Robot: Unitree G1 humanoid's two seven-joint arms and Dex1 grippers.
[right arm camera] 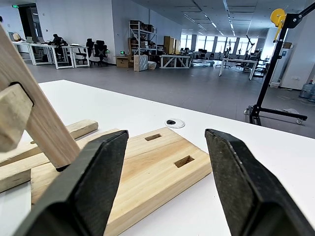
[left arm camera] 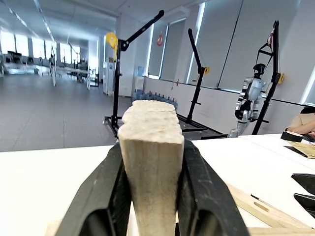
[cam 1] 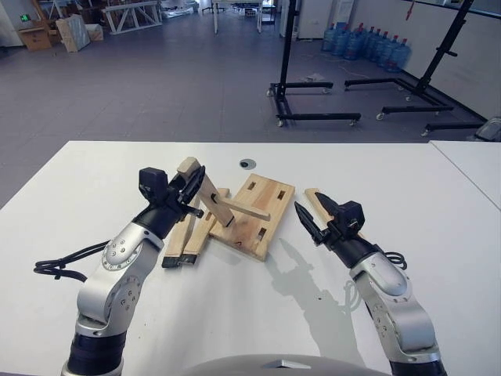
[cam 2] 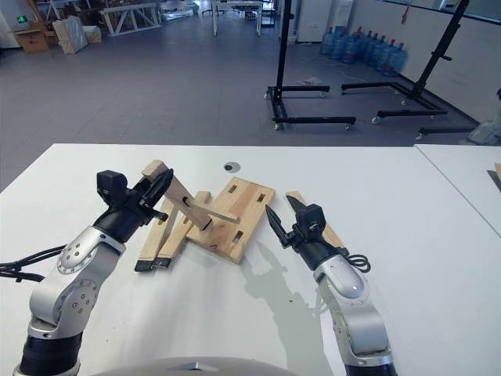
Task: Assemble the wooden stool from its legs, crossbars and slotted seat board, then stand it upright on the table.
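White table (cam 1: pixel 94 180) carries all parts. Slotted seat board (cam 1: pixel 270 196) lies flat at the middle, slots up. Two loose legs (cam 1: pixel 192 236) lie flat just left of the board. Another wood strip (cam 1: pixel 311 193) lies right of the board, beside the right pincer (cam 1: pixel 309 202), which is spread wide and holds nothing, low near the board's right edge. Left pincer (cam 1: pixel 193 188) clamps a tilted leg (cam 1: pixel 215 205); its crossbar (cam 1: pixel 246 210) sticks out over the board. Small round grommet (cam 1: pixel 247 164) behind the board.
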